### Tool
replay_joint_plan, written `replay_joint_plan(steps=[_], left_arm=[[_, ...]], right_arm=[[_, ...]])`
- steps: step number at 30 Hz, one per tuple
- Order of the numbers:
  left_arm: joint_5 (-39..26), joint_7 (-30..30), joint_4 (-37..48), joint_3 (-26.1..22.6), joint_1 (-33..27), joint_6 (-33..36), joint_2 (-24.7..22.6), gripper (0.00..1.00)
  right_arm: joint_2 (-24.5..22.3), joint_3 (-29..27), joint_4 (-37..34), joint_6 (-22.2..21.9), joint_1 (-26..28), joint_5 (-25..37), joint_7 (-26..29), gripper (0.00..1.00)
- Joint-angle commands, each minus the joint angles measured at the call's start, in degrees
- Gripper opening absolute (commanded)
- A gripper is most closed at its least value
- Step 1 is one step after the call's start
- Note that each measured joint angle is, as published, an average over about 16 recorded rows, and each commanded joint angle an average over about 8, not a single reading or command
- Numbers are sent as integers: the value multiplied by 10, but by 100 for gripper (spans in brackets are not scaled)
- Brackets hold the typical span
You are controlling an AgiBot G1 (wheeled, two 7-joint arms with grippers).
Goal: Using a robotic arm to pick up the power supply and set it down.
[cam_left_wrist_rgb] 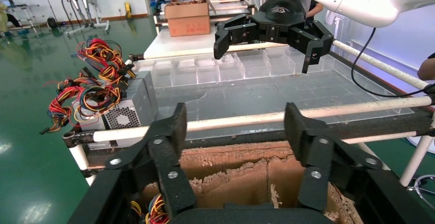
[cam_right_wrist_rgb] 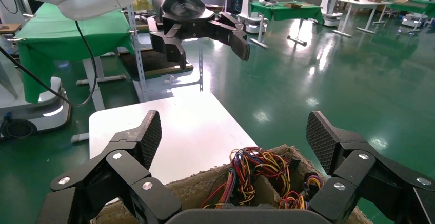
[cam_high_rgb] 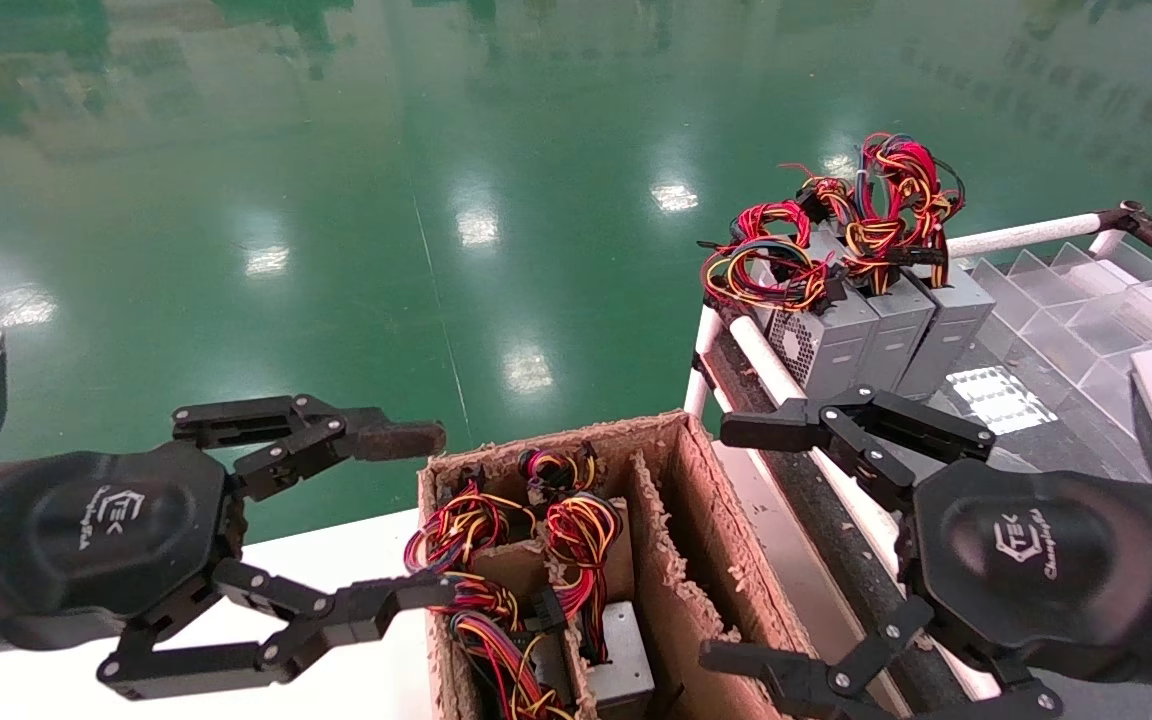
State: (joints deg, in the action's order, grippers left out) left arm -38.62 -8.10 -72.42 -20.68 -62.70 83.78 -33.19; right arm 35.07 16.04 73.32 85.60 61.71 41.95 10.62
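An open cardboard box (cam_high_rgb: 556, 445) holds power supplies standing on end. One grey casing (cam_high_rgb: 626, 650) shows under looped red and yellow wires (cam_high_rgb: 576, 530). Three more power supplies (cam_high_rgb: 876, 330) stand in a row on the rack at the right, also seen in the left wrist view (cam_left_wrist_rgb: 128, 106). My left gripper (cam_high_rgb: 426, 515) hovers open at the box's left side, holding nothing. My right gripper (cam_high_rgb: 731, 545) hovers open at the box's right side, also empty. In the right wrist view the wire bundles (cam_right_wrist_rgb: 251, 175) lie below my open right gripper (cam_right_wrist_rgb: 233, 139). The box's empty compartment (cam_left_wrist_rgb: 241, 167) sits near my open right gripper.
A white tube rail (cam_high_rgb: 766, 365) edges the rack just right of the box. Clear acrylic dividers (cam_high_rgb: 1086, 300) sit behind the standing units. A white table (cam_right_wrist_rgb: 174, 126) carries the box. Green floor (cam_high_rgb: 436, 200) lies beyond.
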Motion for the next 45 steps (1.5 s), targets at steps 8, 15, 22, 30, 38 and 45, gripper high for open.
replay_joint_plan(steps=[8, 15, 22, 30, 38, 45], left_arm=[[0, 0, 0, 0, 0, 0, 0, 0], [0, 0, 0, 0, 0, 0, 0, 0], [0, 0, 0, 0, 0, 0, 0, 0], [0, 0, 0, 0, 0, 0, 0, 45], [0, 0, 0, 0, 0, 0, 0, 100], [0, 0, 0, 0, 0, 0, 0, 100]], right_arm=[[0, 0, 0, 0, 0, 0, 0, 100], [0, 0, 0, 0, 0, 0, 0, 100], [0, 0, 0, 0, 0, 0, 0, 100], [0, 0, 0, 0, 0, 0, 0, 100], [8, 6, -15, -5, -2, 5, 4, 100], [27, 20, -44, -15, 10, 30, 2, 100]])
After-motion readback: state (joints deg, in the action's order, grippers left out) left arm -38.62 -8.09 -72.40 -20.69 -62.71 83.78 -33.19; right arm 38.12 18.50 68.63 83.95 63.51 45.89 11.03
